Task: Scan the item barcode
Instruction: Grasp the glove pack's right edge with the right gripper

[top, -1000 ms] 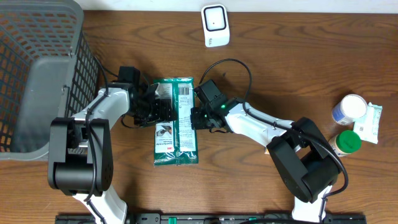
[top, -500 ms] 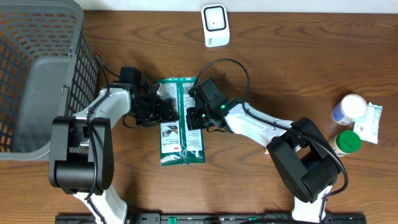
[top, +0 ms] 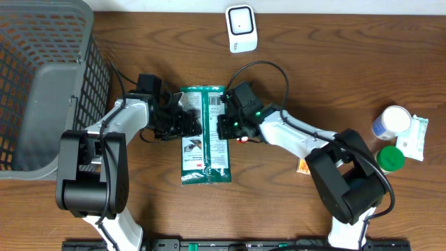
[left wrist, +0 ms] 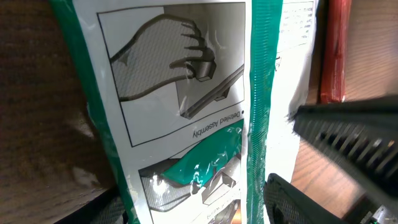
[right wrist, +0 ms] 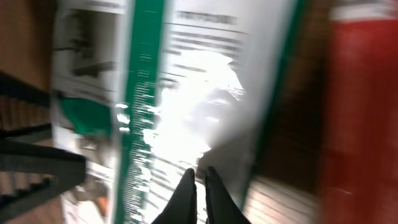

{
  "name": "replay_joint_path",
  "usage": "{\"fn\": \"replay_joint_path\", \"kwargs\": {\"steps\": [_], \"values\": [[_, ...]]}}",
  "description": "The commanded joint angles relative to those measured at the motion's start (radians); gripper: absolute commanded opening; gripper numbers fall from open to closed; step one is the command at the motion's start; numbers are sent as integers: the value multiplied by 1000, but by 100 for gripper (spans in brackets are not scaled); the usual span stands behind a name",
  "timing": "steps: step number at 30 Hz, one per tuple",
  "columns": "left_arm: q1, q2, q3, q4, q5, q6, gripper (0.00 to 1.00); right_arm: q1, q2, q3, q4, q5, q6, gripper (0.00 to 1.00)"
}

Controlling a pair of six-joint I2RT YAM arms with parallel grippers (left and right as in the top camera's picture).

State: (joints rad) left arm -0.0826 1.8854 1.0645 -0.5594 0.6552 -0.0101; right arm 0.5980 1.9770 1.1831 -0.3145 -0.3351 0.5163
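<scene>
Green-and-white film wraps the one flat packet (top: 205,157) on the wooden tabletop (top: 313,63). It lies just toward 9 o'clock of centre, with its long side running from 12 to 6 o'clock and its printed face up.

There is one white scanner (top: 241,28) at 12 o'clock, well apart from the packet, and one grey mesh basket (top: 42,84) filling the 9 to 10 o'clock side. At 3 o'clock a small group sits close together: two containers, a white tub (top: 392,122) and a green-lidded bottle (top: 390,159), plus one small white-and-green sachet (top: 418,136). One orange scrap (top: 304,166) shows beside the right arm at about 4 o'clock.

Two tools meet at the packet's upper half. The left tool (top: 188,124) comes in over the packet's 9 o'clock edge. In its wrist view its two dark fingers (left wrist: 292,199) stand well apart with the printed face (left wrist: 180,93) spread between them. Whether they press on the film I cannot tell.

The right tool (top: 221,125) comes in from the packet's 3 o'clock edge. Its wrist view is blurred, yet the two fingers (right wrist: 186,193) are together, with their joined tips on the glossy white part of the packet (right wrist: 193,81). Nothing is clamped between them. The packet lies flat on the tabletop between the two arms.
</scene>
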Motion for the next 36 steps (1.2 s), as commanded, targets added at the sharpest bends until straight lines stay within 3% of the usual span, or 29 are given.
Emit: {"fn": "replay_joint_path", "kwargs": {"steps": [1,14,24,29,36], "values": [[-2,39,-30,0,-99,13,65,-27,-29,1,-40,37,-17,2],[-2,39,-30,-3,-98,13,65,7,-28,-4,-125,137,-14,1],[-2,39,-30,-4,-98,13,65,85,-28,-37,-130,189,78,1],[-2,39,-30,-4,-98,13,65,121,-28,-96,-45,187,134,1],[-14,39,-49,-5,-98,13,65,133,-28,-120,77,95,73,1]]}}
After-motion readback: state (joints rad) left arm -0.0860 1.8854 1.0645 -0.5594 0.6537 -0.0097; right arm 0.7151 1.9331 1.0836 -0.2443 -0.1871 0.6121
